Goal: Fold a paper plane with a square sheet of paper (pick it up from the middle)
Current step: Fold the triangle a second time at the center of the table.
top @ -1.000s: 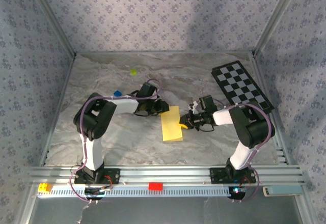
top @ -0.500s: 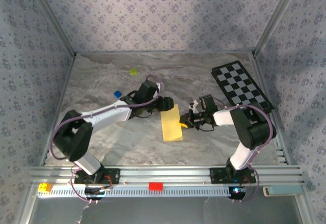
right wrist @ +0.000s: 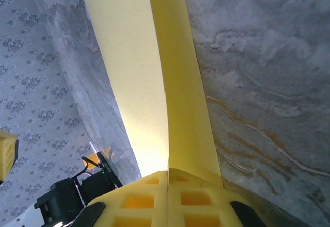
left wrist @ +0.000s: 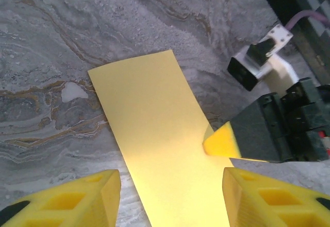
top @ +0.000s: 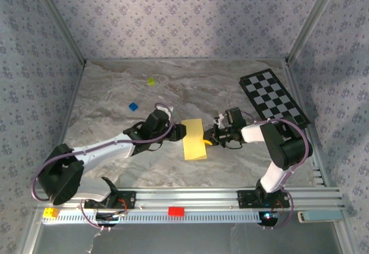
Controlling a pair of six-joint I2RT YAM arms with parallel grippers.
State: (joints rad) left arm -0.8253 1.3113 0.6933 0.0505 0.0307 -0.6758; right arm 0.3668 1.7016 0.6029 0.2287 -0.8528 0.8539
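The square sheet of paper (top: 194,139) lies on the marble table as a narrow yellow rectangle, doubled over lengthwise. My right gripper (top: 206,140) is shut on its right long edge; in the right wrist view the paper (right wrist: 149,72) runs straight out from between the closed pads (right wrist: 168,178). My left gripper (top: 180,131) stands open at the sheet's upper left. In the left wrist view its two yellow fingers straddle the paper (left wrist: 149,129) without touching it, and the right gripper's yellow tip (left wrist: 221,142) rests on the sheet's edge.
A black-and-white checkered board (top: 273,97) lies at the back right. A small yellow-green block (top: 151,82) and a blue block (top: 133,106) sit behind the left arm. Patterned walls enclose the table; a rail with a red block (top: 176,210) runs along the front.
The left arm has drawn back to the left, and its gripper has risen and opened wider. The right gripper and the paper have stayed put.
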